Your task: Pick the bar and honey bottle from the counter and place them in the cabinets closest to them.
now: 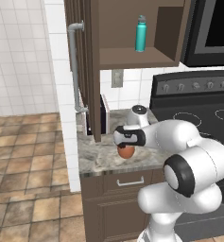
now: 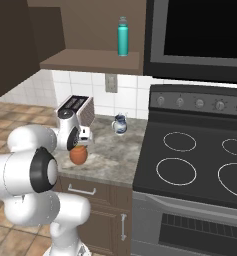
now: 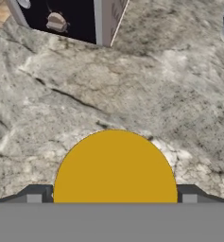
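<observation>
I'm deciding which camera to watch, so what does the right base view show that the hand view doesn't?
Right base view alone: the tall slim teal bottle on the dark brown cabinet shelf, and the black stove. Hand view alone: the honey bottle's flat yellow lid from above. Both: the mottled grey stone counter and toaster.

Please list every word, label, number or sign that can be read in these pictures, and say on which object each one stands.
No text can be read on anything.
Stove knobs: marks, if any, too small to read.
Toaster: no lettering to make out.
Teal bottle: plain, no label.
Honey bottle: plain orange body, yellow lid bare.
Small jug: dark pattern, no letters.
</observation>
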### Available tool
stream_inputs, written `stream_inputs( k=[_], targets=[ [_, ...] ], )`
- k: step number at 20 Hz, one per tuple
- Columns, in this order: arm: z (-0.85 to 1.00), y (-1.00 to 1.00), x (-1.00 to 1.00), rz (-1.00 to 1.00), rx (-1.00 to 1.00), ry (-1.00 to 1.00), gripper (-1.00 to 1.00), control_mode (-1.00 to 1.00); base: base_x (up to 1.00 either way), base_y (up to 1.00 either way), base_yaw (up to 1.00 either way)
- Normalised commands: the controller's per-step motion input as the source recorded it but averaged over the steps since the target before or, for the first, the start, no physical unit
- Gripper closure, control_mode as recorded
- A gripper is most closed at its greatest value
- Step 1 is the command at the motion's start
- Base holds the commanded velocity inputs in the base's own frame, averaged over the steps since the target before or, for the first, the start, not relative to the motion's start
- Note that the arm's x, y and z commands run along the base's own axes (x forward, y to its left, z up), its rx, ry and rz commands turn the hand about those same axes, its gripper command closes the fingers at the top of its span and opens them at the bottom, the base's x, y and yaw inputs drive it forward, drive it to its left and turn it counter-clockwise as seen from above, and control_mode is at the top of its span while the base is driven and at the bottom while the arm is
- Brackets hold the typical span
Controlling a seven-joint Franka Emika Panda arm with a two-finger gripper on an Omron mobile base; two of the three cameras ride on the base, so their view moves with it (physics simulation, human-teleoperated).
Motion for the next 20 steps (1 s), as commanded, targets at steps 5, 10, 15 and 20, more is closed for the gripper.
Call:
stream_inputs(
  k=[5,10,15,20],
  targets=[
    [0.00,0.00,0.00,0.00,0.00,0.00,1.00,-1.00,0.00,0.00,0.00],
    [0.06,0.01,0.00,0.00,0.00,0.01,1.00,-1.00,0.00,0.00,0.00],
    [0.37,0.02,0.00,-0.03,0.00,0.04,1.00,-1.00,0.00,0.00,0.00],
    [0.53,0.00,-0.03,-0.06,-0.01,0.06,1.00,-1.00,0.00,0.00,0.00]
  ],
)
